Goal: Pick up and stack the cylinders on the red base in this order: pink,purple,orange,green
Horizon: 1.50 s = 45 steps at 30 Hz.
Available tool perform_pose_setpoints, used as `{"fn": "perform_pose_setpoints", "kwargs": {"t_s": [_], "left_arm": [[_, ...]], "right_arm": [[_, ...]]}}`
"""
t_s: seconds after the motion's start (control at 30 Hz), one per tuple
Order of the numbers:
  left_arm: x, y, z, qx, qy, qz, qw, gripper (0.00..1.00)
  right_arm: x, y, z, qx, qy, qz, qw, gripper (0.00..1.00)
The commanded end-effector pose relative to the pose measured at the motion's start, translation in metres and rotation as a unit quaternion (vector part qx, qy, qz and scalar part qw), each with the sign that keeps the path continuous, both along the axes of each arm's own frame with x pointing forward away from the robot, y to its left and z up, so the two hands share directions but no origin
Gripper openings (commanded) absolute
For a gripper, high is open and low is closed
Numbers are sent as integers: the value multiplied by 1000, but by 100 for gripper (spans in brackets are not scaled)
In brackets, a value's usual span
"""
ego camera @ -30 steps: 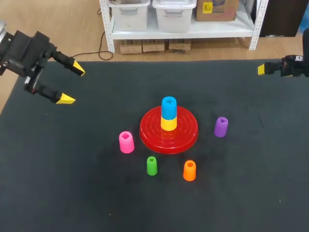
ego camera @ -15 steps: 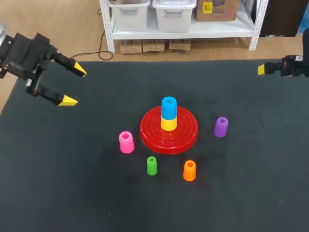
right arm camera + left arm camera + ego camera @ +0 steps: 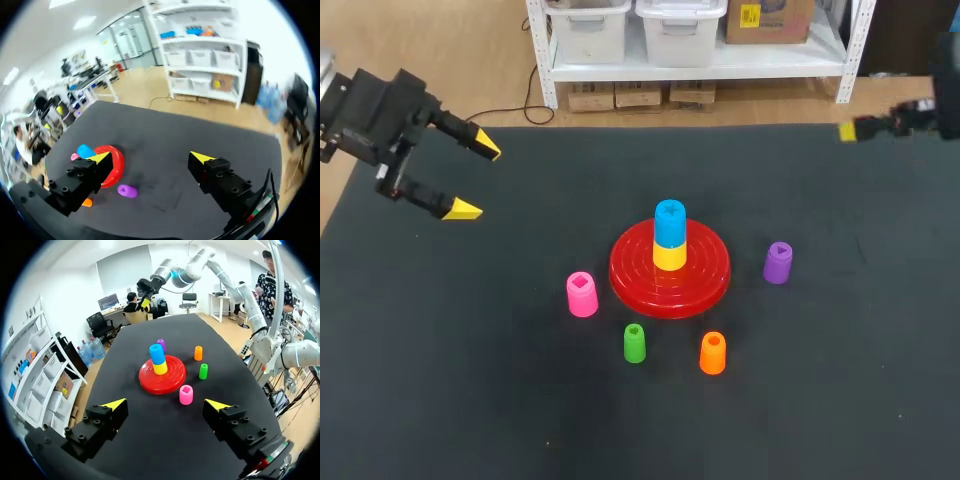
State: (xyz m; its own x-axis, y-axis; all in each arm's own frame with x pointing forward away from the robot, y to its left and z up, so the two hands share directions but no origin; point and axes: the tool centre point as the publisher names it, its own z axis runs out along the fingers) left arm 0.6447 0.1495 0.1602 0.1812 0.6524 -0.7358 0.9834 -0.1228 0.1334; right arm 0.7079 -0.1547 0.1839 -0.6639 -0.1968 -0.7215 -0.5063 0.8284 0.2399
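No pick yet. Left gripper (image 3: pixel 472 178) and right gripper (image 3: pixel 151 158) both spread, empty, at table (image 3: pixel 440 400) edges. Pink cylinder (image 3: pixel 581 294) stands just beside red base (image 3: pixel 710 282); next, right gripper should reach over it.

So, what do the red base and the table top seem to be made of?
The red base looks like glossy moulded plastic: concentric ridges catch light. The table top looks covered by a matte black mat or cloth, dull and without reflections; which one is unclear.
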Motion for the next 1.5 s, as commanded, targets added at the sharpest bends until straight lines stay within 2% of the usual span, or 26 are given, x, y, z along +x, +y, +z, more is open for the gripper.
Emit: {"fn": "perform_pose_setpoints", "kwargs": {"t_s": [0.03,0.13,0.27,0.67,0.7,0.73,0.8,0.97,1.0,1.13,1.23,1.27,1.33,1.37,1.5], "left_arm": [[0,0,-1,0,-1,1,1000,100],[0,0,-1,0,-1,1,1000,100],[0,0,-1,0,-1,1,1000,100],[0,0,-1,0,-1,1,1000,100],[0,0,-1,0,-1,1,1000,100],[0,0,-1,0,-1,1,1000,100],[0,0,-1,0,-1,1,1000,100],[0,0,-1,0,-1,1,1000,100],[0,0,-1,0,-1,1,1000,100],[0,0,-1,0,-1,1,1000,100],[0,0,-1,0,-1,1,1000,100],[0,0,-1,0,-1,1,1000,100],[0,0,-1,0,-1,1,1000,100],[0,0,-1,0,-1,1,1000,100],[0,0,-1,0,-1,1,1000,100]], "right_arm": [[-17,39,25,-84,-26,111,990,100],[-26,68,30,-119,-27,173,977,100],[-43,93,28,-181,-21,263,947,100],[-43,93,28,-181,-21,263,947,100],[-43,90,32,-192,-18,277,941,100],[-45,92,38,-202,-33,287,936,100],[-50,104,53,-193,-42,327,924,100],[-66,152,71,-210,-75,422,879,100],[-69,161,71,-210,-73,438,871,100],[-71,194,65,-221,-71,456,859,100],[-73,217,61,-226,-67,481,845,100],[-75,226,59,-231,-65,493,836,100],[-77,236,55,-234,-64,506,828,100],[-80,243,52,-234,-63,519,820,100],[-91,263,39,-241,-58,541,803,100]]}}
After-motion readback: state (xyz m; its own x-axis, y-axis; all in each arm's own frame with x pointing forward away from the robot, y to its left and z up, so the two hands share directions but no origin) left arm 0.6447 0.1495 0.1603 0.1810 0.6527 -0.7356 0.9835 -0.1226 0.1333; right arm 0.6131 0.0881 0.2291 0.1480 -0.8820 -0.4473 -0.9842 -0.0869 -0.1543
